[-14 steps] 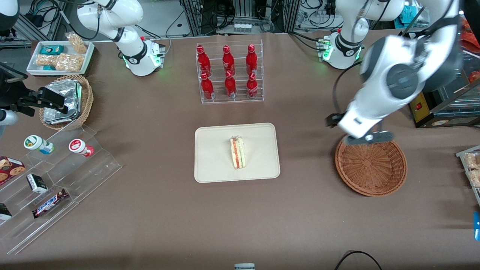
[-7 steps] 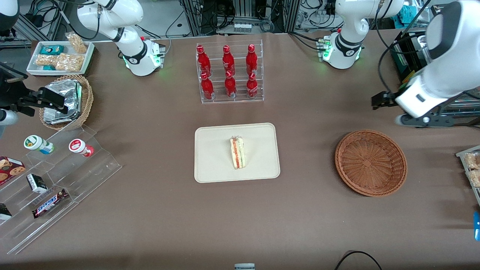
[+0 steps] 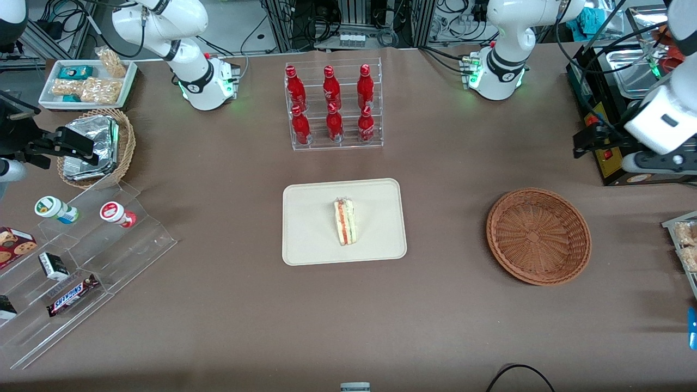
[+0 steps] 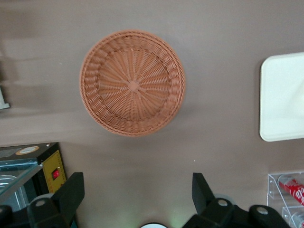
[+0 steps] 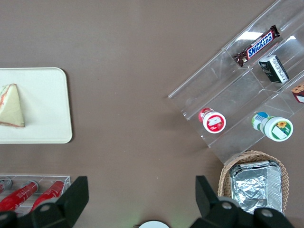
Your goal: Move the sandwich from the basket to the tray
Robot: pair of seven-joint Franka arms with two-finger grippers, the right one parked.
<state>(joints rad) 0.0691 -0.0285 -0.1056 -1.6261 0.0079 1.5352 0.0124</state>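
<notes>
Front view: sandwich [image 3: 344,221] rests on the tray [image 3: 305,239], well apart from the wide, empty jaws [image 4: 137,194] above the table.

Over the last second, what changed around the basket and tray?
The left arm's gripper rose from above the shallow reddish-brown wicker basket and swung away toward the working arm's end of the table, open and empty. The triangular sandwich stayed on the cream-beige tray; the basket stayed empty.
</notes>
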